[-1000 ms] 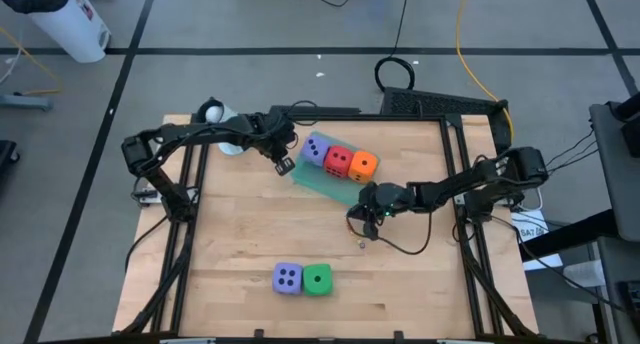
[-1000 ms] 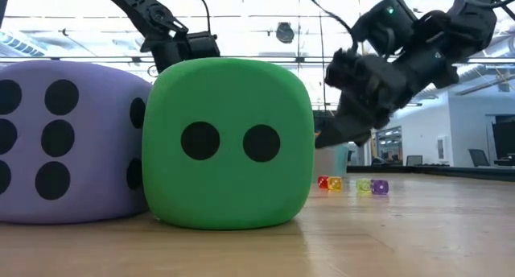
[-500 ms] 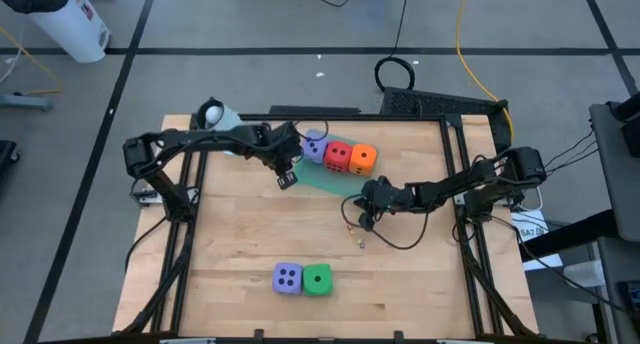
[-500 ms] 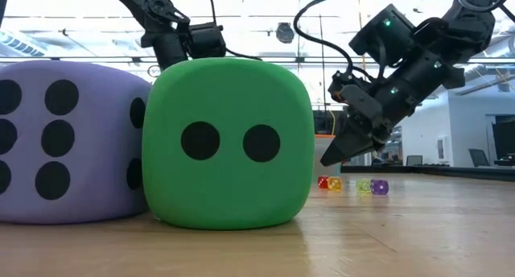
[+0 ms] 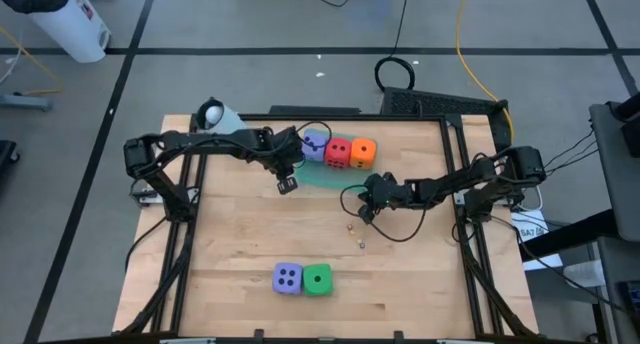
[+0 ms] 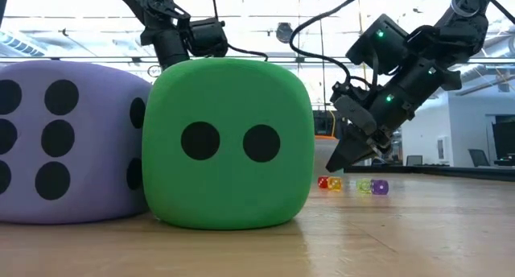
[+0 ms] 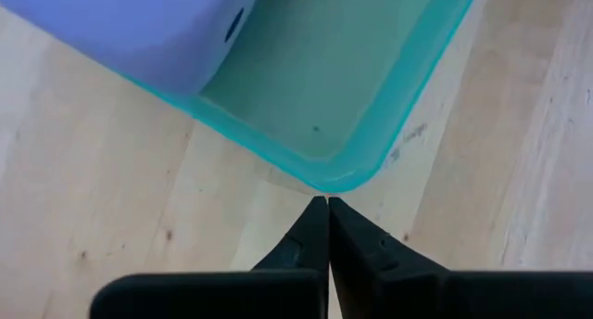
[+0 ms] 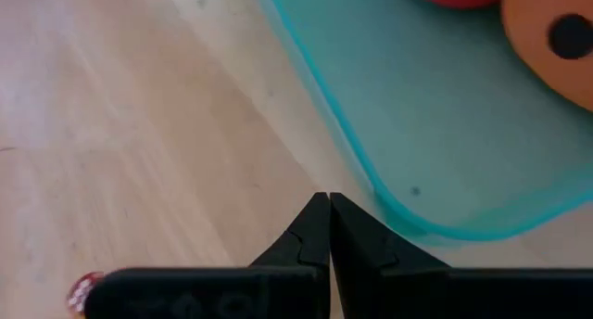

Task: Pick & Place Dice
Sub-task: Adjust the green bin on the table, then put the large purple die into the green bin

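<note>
Dice: 5 big cubes. Purple die (image 5: 314,145), red die (image 5: 338,153) and orange die (image 5: 362,151) sit in a row on the teal tray (image 5: 322,176) at the far side of the desk (image 5: 240,234). Second purple die (image 5: 287,277) and green die (image 5: 318,279) sit touching each other near the front edge, well apart from both arms.

Left claw (image 5: 287,184) hangs just beside the tray's near-left corner; fingers pinched fully together, nothing held. Right claw (image 5: 358,212) is near the tray's right end, tip pointed down at the desk, also pinched closed w/ nothing in it. A few tiny colored specks (image 6: 352,185) lie on the wood below it, not my targets.

Handling, my read: dice look like foam, so light and squashy, prob. grippy not slick, no breakage risk. They're wide, so I'd need the claws spread near max. I'd grab across two opposite flat faces at mid-height, not corners, and squeeze gently so it doesn't pop out.
</note>
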Tool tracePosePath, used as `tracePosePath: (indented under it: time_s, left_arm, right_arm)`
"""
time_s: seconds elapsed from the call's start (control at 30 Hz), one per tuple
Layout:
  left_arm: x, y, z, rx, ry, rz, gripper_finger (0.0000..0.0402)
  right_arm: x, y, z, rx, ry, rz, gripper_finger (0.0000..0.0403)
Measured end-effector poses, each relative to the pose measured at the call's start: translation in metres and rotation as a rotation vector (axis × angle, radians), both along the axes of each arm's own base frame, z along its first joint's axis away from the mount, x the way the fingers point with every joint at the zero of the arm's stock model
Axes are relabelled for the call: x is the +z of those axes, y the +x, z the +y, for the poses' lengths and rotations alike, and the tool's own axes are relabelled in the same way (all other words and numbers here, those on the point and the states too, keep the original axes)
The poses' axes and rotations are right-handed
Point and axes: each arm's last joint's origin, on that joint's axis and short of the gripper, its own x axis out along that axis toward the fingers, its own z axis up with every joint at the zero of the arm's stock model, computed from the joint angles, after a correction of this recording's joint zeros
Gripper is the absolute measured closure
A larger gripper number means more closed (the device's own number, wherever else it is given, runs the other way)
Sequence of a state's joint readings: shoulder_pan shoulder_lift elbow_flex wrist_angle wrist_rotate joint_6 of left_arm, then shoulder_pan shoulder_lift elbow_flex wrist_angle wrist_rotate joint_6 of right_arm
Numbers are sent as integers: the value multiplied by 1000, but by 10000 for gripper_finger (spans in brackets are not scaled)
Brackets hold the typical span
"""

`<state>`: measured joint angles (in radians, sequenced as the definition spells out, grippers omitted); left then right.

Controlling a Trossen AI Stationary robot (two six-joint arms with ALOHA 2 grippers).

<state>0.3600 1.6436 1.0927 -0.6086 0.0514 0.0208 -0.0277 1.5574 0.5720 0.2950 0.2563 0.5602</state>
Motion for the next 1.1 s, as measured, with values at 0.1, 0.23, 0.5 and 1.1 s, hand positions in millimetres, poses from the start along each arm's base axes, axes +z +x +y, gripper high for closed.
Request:
tracePosePath:
  time_s: [0.1, 0.23, 0.5, 1.1]
  left_arm:
    - [0, 1, 0, -7, 4, -6, 394]
    - [1, 1, -1, -30, 3, -14, 391]
    - [1, 4, -2, -80, -27, -49, 386]
    - [82, -47, -75, -164, -100, -159, 391]
  right_arm:
    - [0, 0, 0, -8, -12, 5, 403]
    - [4, -2, -2, -35, -55, 3, 403]
    - [19, -7, -4, -57, -102, -22, 403]
    - [86, -51, 42, 309, -271, -288, 403]
